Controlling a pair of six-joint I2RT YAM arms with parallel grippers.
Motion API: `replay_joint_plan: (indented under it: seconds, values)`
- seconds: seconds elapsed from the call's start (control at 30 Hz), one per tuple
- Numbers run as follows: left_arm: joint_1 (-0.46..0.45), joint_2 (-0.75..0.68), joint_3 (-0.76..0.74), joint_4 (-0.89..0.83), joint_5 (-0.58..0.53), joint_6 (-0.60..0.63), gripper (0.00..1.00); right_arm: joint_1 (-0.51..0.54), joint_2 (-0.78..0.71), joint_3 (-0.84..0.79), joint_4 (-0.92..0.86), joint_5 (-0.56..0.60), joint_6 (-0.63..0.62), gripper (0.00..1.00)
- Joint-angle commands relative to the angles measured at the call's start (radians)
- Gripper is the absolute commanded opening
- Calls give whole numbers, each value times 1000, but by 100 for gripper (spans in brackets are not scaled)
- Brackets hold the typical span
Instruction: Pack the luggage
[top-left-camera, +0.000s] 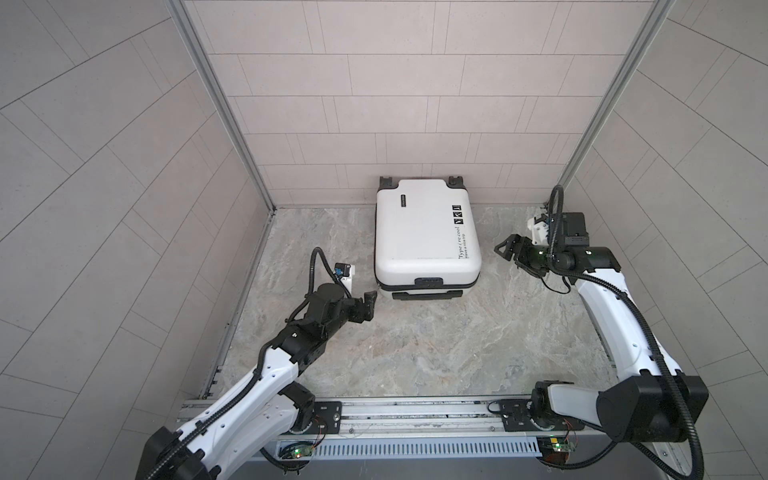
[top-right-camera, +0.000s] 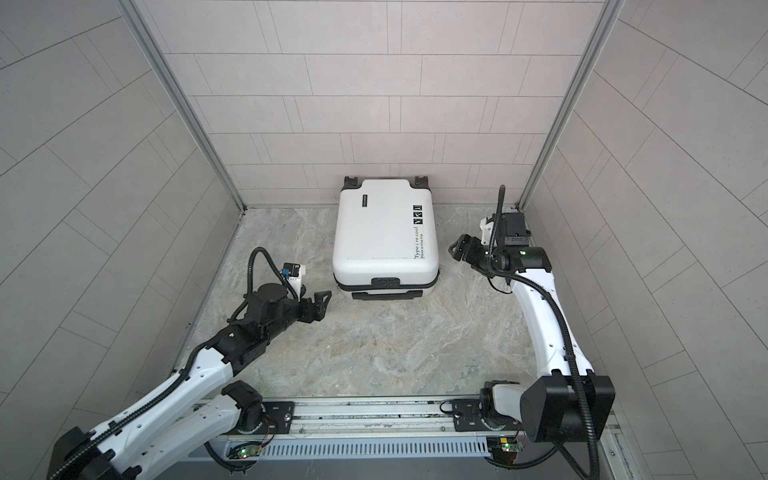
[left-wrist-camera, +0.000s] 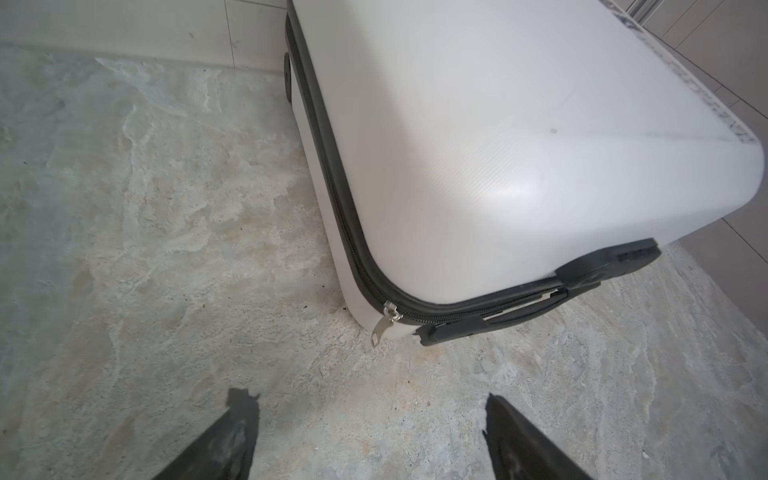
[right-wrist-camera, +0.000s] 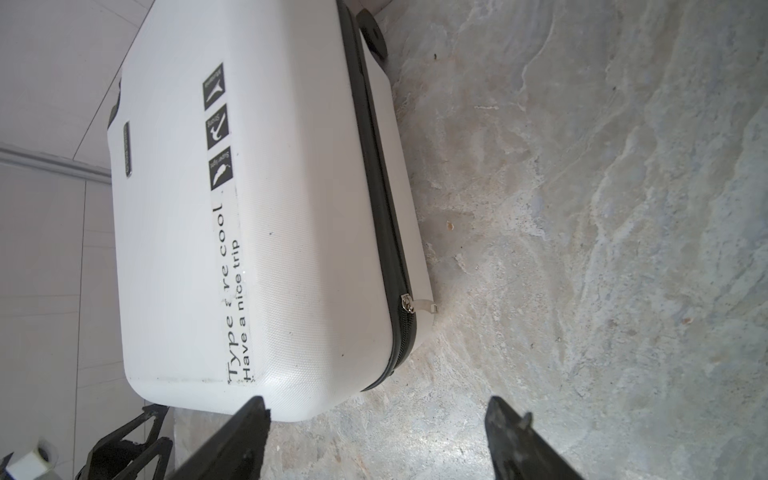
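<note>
The luggage (top-left-camera: 428, 237) (top-right-camera: 384, 237) is a white hard-shell suitcase lying flat and zipped shut, its wheels against the back wall and its printed face up. My left gripper (top-left-camera: 369, 300) (top-right-camera: 322, 300) hovers just off its near left corner, open and empty. In the left wrist view the gripper (left-wrist-camera: 368, 401) faces that corner (left-wrist-camera: 519, 145), where a silver zipper pull (left-wrist-camera: 384, 322) hangs. My right gripper (top-left-camera: 503, 248) (top-right-camera: 455, 248) stands open and empty beside the luggage's right side. The right wrist view has the gripper (right-wrist-camera: 376, 402) near the luggage (right-wrist-camera: 270, 228), with a second zipper pull (right-wrist-camera: 415, 305).
Tiled walls enclose the stone-patterned floor (top-left-camera: 415, 345) on three sides, with aluminium posts (top-left-camera: 224, 108) in the back corners. The arms' mounting rail (top-left-camera: 395, 411) runs along the front edge. Open floor lies between the luggage and the rail.
</note>
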Motion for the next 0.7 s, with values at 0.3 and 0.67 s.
replay_joint_plan:
  seconds: [0.3, 0.67]
  values:
    - [0, 230, -70, 409, 89, 68, 63, 43, -159, -83, 159, 35, 2, 80]
    - [-2, 494, -83, 714, 125, 136, 55, 55, -236, -150, 247, 80, 20, 73]
